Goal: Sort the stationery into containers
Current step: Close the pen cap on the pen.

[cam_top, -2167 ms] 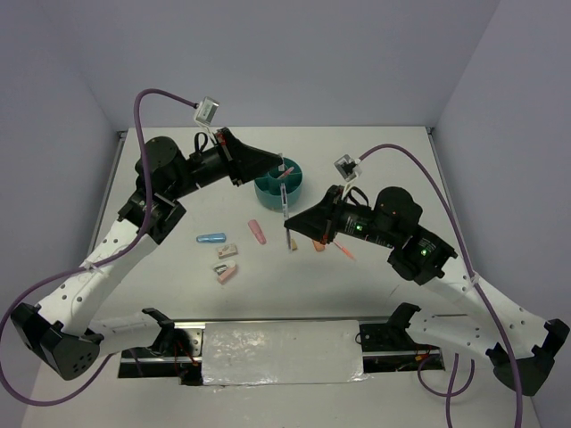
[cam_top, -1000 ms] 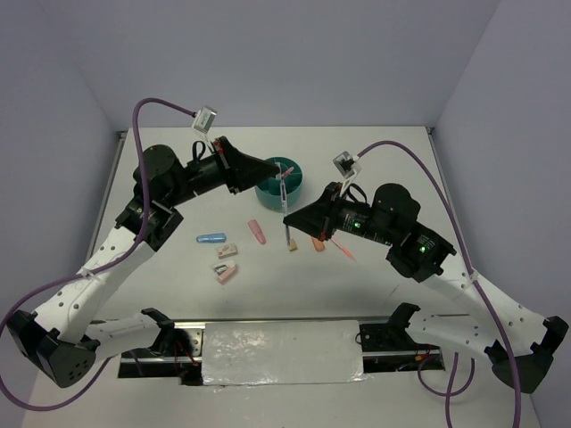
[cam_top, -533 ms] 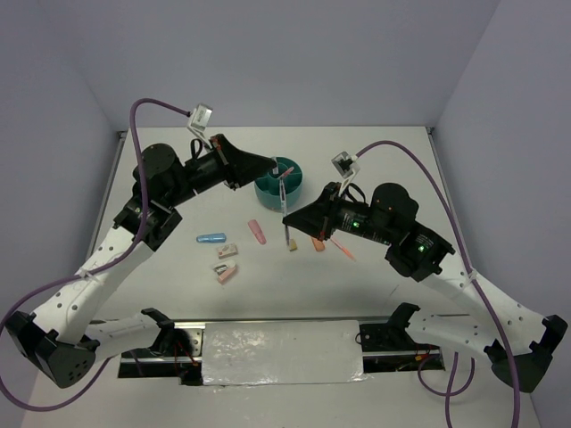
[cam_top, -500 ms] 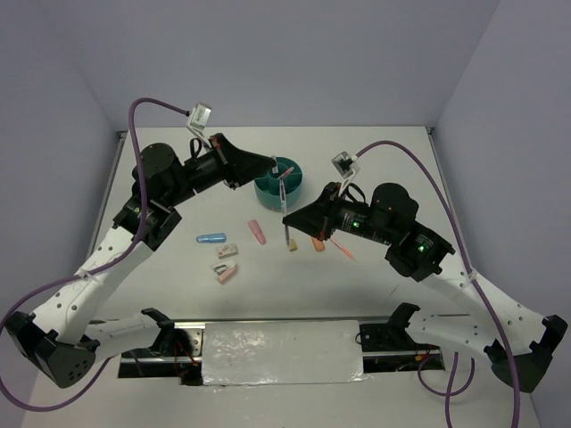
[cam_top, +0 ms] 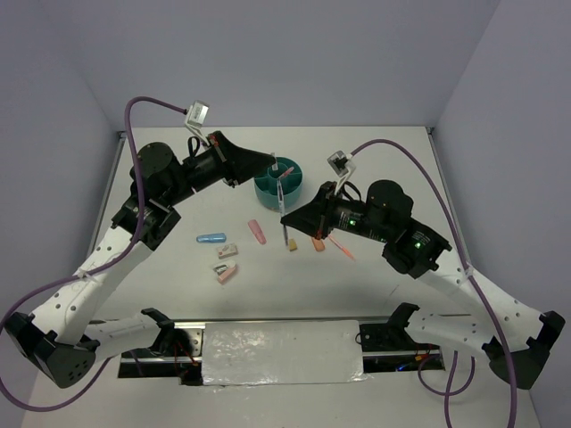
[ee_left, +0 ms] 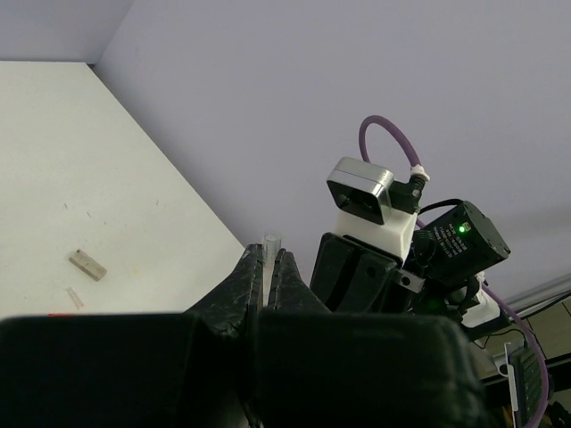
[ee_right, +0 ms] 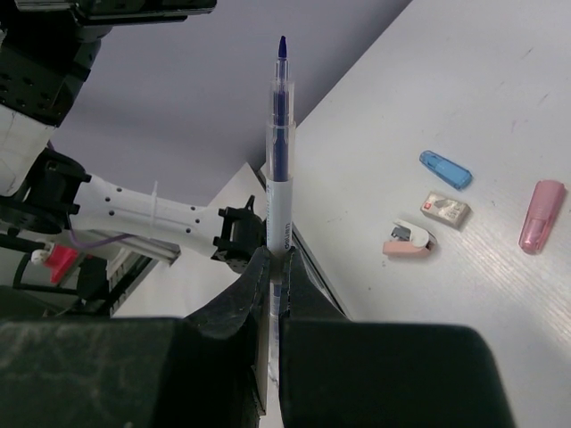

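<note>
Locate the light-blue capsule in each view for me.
Top external: light-blue capsule, left of centre.
Left wrist: not in it.
Right wrist: right of centre, uppermost of the loose pieces.
Shared landmark: pink capsule, at the right edge in the right wrist view.

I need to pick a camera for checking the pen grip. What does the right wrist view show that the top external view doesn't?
Only the right wrist view: the pen has a bare blue tip and a white barrel. Only the top external view: the teal tub, the orange piece and a pink pen lying flat. Both: the right gripper shut on the pen, the light-blue capsule and the pink capsule.
</note>
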### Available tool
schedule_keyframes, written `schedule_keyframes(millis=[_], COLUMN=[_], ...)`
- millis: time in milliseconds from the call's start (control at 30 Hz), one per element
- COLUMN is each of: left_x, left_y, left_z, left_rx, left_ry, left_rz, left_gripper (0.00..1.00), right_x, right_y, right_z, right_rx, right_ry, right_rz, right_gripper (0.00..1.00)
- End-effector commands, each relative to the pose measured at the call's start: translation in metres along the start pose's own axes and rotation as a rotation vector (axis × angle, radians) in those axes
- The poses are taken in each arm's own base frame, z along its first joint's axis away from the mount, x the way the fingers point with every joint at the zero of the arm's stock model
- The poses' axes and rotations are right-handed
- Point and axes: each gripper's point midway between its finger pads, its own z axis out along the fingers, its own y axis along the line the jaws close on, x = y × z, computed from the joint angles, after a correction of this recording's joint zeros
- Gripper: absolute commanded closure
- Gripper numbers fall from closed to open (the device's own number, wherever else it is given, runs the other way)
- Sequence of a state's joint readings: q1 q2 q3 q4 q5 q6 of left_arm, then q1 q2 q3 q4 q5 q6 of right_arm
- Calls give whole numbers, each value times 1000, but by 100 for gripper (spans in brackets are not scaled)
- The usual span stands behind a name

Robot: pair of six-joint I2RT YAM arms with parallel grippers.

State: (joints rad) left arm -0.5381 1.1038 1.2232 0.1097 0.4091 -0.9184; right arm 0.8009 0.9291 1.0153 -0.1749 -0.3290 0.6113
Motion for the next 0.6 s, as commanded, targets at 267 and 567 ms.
schedule_keyframes(millis=[267, 567], left_x=[-5, -2], left_y=[-17, -17], left_z=[2, 1], left_rx=[75, 80], left_ry=[3, 22], left_rz=[7, 11], left_gripper=[100, 100], right_x=[-29, -38], right_y=[18, 9], right_z=[1, -1], right_rx=[-22, 12], right_ry=[-46, -64], right_rz=[-73, -75], right_gripper=[100, 100])
